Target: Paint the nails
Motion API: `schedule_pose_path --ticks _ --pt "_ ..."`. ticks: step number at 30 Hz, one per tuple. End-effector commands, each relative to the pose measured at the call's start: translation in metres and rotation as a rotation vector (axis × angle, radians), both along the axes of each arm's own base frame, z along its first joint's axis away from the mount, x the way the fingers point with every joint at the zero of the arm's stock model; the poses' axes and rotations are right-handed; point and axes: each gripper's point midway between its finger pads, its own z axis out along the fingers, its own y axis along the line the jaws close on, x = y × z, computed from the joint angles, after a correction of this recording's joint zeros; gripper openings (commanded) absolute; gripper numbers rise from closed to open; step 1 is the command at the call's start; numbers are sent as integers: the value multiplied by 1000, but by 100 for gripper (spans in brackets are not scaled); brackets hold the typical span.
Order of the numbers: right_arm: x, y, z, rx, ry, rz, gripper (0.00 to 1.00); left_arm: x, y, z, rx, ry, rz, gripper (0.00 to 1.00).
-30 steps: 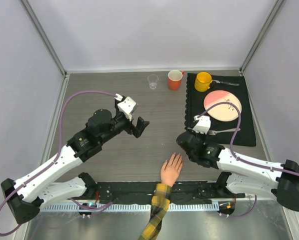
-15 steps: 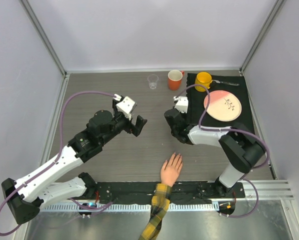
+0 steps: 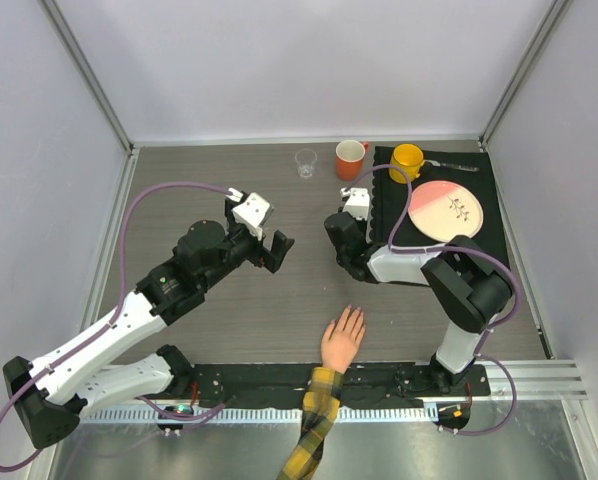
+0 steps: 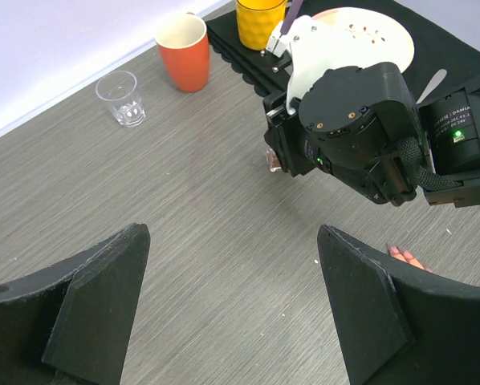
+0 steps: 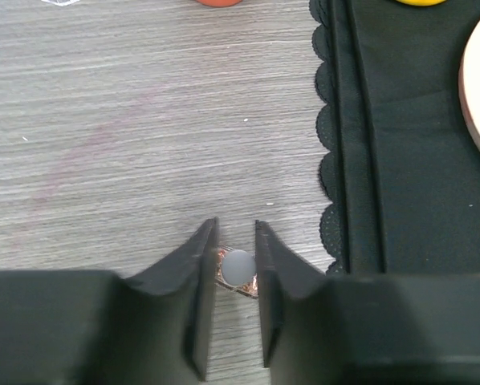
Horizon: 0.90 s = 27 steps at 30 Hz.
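The peach fake hand (image 3: pixel 342 338) lies palm down at the near edge, its plaid sleeve (image 3: pixel 317 420) trailing off the table. Its nails (image 3: pixel 354 313) are barely distinguishable at the fingertips; pink tips (image 4: pixel 404 255) peek past my left finger. My right gripper (image 3: pixel 339 258) points down beside the black mat, well beyond the hand. Its jaws (image 5: pixel 235 228) are closed in around the grey round cap of a small rose-glitter nail polish bottle (image 5: pixel 238 269) standing on the table. My left gripper (image 3: pixel 279 250) hovers wide open over bare wood (image 4: pixel 232 273), holding nothing.
A clear glass (image 3: pixel 306 162) and an orange mug (image 3: pixel 350 159) stand at the back. The black scalloped mat (image 3: pixel 484 180) at the right carries a yellow mug (image 3: pixel 407 162), a pink-and-cream plate (image 3: pixel 446 210) and cutlery. The right arm's elbow folds over the mat.
The right gripper has swung away from the fake hand, up and left to the mat's edge, and now stands over the polish bottle. The left arm has not moved.
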Motion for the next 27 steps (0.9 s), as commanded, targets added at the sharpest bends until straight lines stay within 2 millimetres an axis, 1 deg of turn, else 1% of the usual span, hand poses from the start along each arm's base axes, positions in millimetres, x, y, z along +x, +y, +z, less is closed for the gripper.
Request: schedule_pose_path --ticks 1,2,3,4,5,6,7,8,9,10,12,13,14,15,16,18,19,20,21,22,23,24,25,27 --pt "8 2 27 33 -51 -13 36 2 0 24 -70 -54 7 89" --pt "5 0 27 14 -30 -10 43 1 0 25 -71 -55 7 89" --pt "6 2 45 24 -50 -4 46 1 0 25 -72 -56 7 89" --pt "5 1 53 23 -50 0 49 1 0 25 -71 -55 5 90" --pt "2 -2 56 7 -31 4 56 0 0 26 -73 -57 4 89" --pt "1 0 78 37 -57 17 60 1 0 26 -73 -57 5 89" --pt "-1 3 87 49 -53 37 62 1 0 26 -73 -59 5 89" --pt "-9 0 91 38 -19 51 64 1 1 27 -75 -59 7 90" --pt "-11 3 104 58 -22 68 65 0 0 27 -76 -60 5 89" --pt "-21 0 126 105 -38 82 66 1 2 28 -76 -63 11 90" --pt "-42 -4 131 132 16 129 69 1 3 28 -76 -65 16 90" --pt "-60 -13 152 175 -3 145 70 0 3 29 -77 -69 15 89" --pt "-70 -17 157 196 2 158 74 1 3 28 -74 -67 15 89" --pt "-82 -26 159 209 1 153 76 0 3 30 -78 -69 11 89" --pt "-100 -43 174 230 -17 148 78 -1 2 31 -82 -70 6 89" --pt "-121 -63 183 258 -41 129 80 -3 -1 29 -87 -61 -14 89" --pt "-133 -74 182 254 -29 114 82 -3 -3 29 -87 -57 -18 89" --pt "-147 -88 197 318 -82 94 91 -3 -3 30 -89 -55 -21 89" --pt "-154 -96 200 332 -90 76 91 -4 -4 30 -90 -54 -27 89" --pt "-164 -102 197 339 -76 78 91 -5 -4 30 -91 -53 -30 89" --pt "-171 -106 202 376 -95 81 94 -5 -4 31 -94 -56 -30 89" --pt "-175 -106 202 395 -91 90 98 -5 -3 31 -94 -56 -28 89" --pt "-178 -107 201 404 -84 87 100 -4 -3 31 -96 -58 -27 89" --pt "-181 -108 201 429 -86 87 100 -5 -5 30 -95 -57 -31 89"
